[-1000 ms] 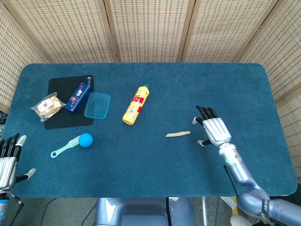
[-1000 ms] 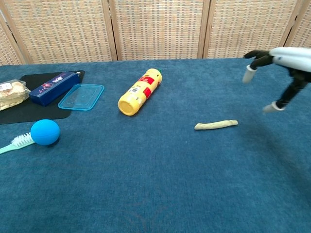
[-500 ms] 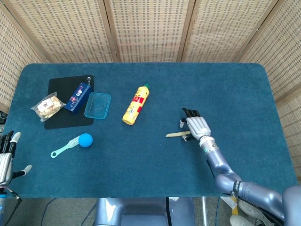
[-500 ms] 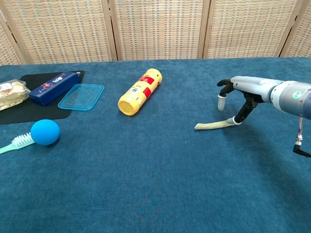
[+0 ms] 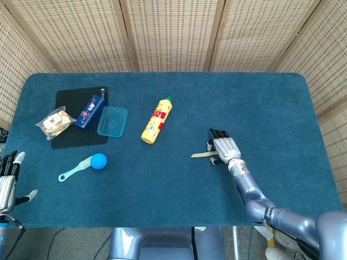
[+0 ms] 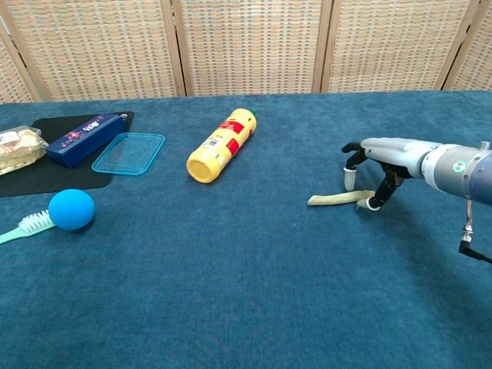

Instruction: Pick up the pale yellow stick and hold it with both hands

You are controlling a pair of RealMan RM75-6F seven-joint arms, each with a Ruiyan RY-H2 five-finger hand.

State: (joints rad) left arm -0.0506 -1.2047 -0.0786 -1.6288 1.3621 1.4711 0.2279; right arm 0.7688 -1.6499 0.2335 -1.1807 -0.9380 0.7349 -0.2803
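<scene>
While my right hand (image 6: 374, 171) straddles the pale yellow stick (image 6: 335, 199) at centre right, fingers spread and unclosed, closing carelessly could flick it away.

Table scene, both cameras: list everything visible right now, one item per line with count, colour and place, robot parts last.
table: one, dark blue cloth top, fills much of both views
pale yellow stick: one, lying flat right of centre
yellow bottle: one, red label, on its side near centre
clear box: one, bluish transparent, left of the bottle
black mat: one, far left
blue box: one, dark blue, on the mat
snack bag: one, clear with pale contents, at the mat's left edge
blue ball: one, front left
brush: one, light teal, beside the ball
right hand: fingertips down around the stick's right end; stick not lifted
left hand: at the left edge, fingers apart, holding nothing
</scene>
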